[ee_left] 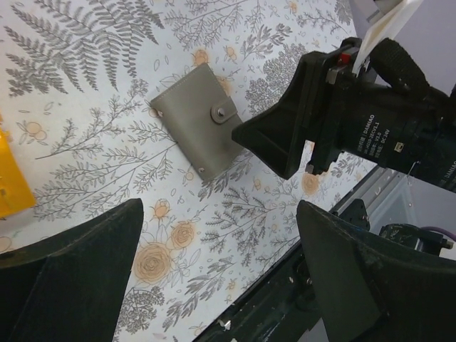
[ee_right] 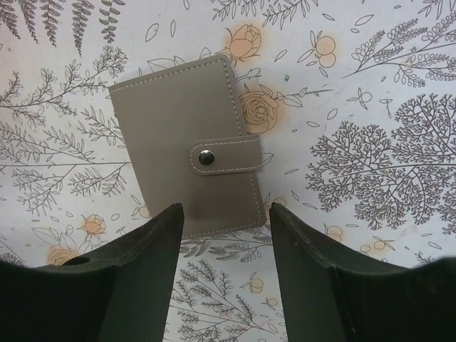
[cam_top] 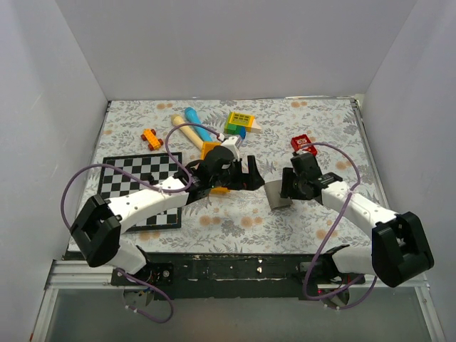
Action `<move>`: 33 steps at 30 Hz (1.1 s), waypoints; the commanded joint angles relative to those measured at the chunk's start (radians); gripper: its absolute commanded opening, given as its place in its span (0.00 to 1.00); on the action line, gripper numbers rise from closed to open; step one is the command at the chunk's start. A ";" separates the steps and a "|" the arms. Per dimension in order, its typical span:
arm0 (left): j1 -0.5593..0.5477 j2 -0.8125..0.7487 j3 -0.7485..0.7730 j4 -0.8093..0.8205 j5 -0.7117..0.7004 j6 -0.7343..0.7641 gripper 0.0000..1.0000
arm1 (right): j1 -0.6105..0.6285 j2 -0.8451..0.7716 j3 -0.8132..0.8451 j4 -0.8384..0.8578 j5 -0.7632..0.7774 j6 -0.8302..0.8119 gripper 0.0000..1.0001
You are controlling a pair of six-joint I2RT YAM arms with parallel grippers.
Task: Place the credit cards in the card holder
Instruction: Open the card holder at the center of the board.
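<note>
Your card holder (ee_right: pixel 182 167) lies shut with its tab snapped, flat on the surface (cam_top: pixel 320 114), some way back from the near edge and a little right of its middle. Your right pincer (ee_right: pixel 224 210) hangs over it with its fingers apart. In the right wrist view the holder's lower edge shows between the two tips, and you cannot tell whether they touch it. Your left pincer (ee_left: pixel 217 206) stands wide apart just to the holder's left, holding nothing. A checkered mat (cam_top: pixel 135 178) lies toward the left edge.

plain white walls (cam_top: pixel 235 43), floral tablecloth (cam_top: pixel 285 221), even light
</note>
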 commanded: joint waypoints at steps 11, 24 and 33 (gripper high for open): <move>-0.019 0.103 -0.048 0.191 0.053 -0.145 0.86 | 0.010 0.098 0.109 0.018 0.034 -0.009 0.54; -0.020 0.101 -0.068 0.188 0.054 -0.148 0.86 | 0.017 0.159 0.139 0.012 0.005 -0.015 0.50; -0.019 0.103 -0.069 0.182 0.054 -0.140 0.89 | 0.026 0.245 0.173 -0.022 0.007 -0.007 0.49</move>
